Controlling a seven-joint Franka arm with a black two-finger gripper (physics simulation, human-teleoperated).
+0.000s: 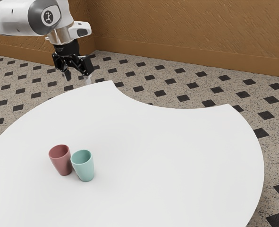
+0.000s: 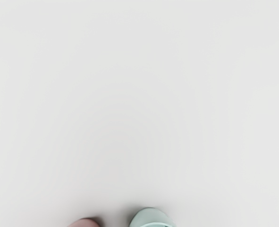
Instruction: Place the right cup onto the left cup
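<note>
On the white worktop [image 1: 163,156], toward its rounded edge at the exterior view's left, a red cup [image 1: 62,163] stood upright. The end effector [image 1: 78,79] hung empty, fingers spread, well apart from it. Just beside stood an upright teal cup [image 1: 85,170].

Cup [image 1: 62,164] beside cup [image 1: 85,169] (on table [image 1: 167,156])

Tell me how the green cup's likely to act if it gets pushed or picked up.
The green cup should probably keep its shape, since its wall looks smooth and even. It may tip if pushed near the rim, as it narrows toward its base. Pushed toward the red cup close beside it, it would likely knock that too.
</note>
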